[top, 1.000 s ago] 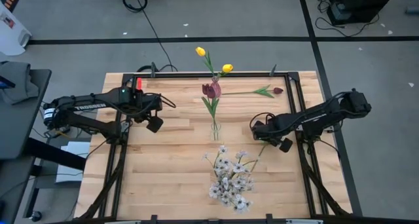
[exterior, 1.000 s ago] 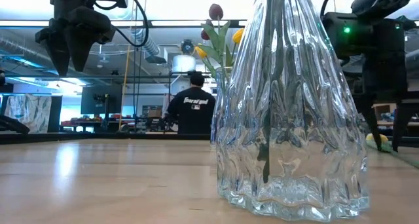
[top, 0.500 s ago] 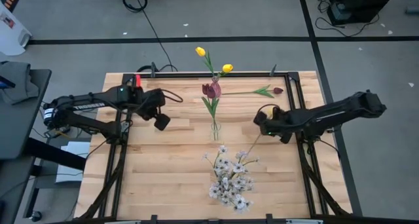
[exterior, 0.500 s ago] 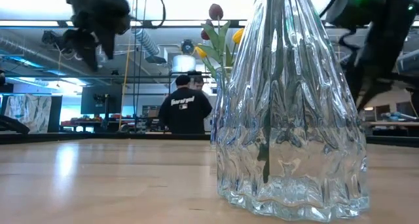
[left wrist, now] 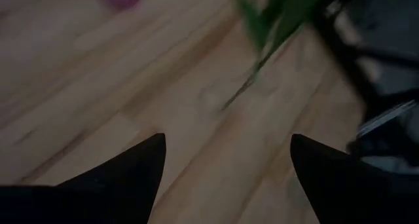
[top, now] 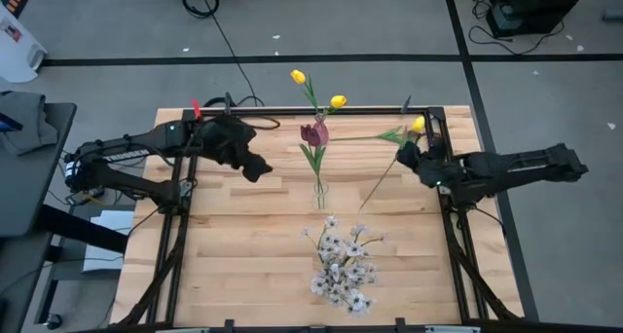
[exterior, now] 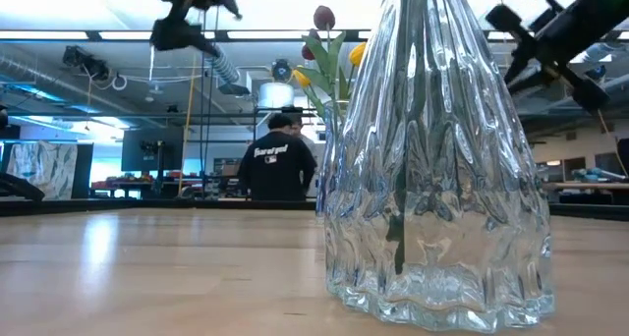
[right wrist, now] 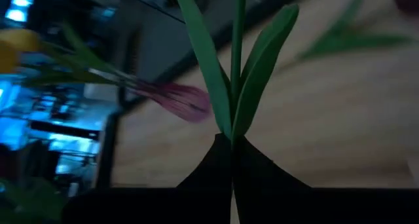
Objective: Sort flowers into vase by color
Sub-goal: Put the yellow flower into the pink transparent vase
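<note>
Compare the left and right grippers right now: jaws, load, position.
Jaws: the left gripper is open, its fingers spread apart; the right gripper is shut.
Load: the left gripper holds nothing; the right gripper is clamped on the green stem of a yellow tulip.
Position: the left gripper sits left of the vase; the right gripper is near the table's right edge.
Shared: both are dark two-finger grippers above the wooden table.
</note>
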Robot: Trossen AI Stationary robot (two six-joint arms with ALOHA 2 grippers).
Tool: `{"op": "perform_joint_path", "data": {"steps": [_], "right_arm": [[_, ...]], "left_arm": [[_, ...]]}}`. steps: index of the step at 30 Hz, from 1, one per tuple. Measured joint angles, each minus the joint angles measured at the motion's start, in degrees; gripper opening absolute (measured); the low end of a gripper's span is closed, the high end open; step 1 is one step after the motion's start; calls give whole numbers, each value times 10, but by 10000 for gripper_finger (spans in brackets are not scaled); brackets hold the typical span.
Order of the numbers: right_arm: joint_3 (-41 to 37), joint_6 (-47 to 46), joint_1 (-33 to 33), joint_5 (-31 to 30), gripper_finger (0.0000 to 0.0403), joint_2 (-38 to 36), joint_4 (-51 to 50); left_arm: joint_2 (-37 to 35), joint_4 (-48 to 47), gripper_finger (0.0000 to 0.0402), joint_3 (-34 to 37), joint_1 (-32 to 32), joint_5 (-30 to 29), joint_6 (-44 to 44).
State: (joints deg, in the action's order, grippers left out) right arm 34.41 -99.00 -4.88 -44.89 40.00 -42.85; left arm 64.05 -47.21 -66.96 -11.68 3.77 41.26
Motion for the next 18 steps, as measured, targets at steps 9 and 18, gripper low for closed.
{"op": "perform_joint_path", "data": {"steps": [9, 18], "right_arm": [[0, 295, 38, -16, 5, -79, 146], [57, 547, 74, -1, 5, -124, 233]], "left_arm": [[0, 179, 330, -41, 0, 24, -29], [0, 418, 330, -43, -11, 21, -83]]}}
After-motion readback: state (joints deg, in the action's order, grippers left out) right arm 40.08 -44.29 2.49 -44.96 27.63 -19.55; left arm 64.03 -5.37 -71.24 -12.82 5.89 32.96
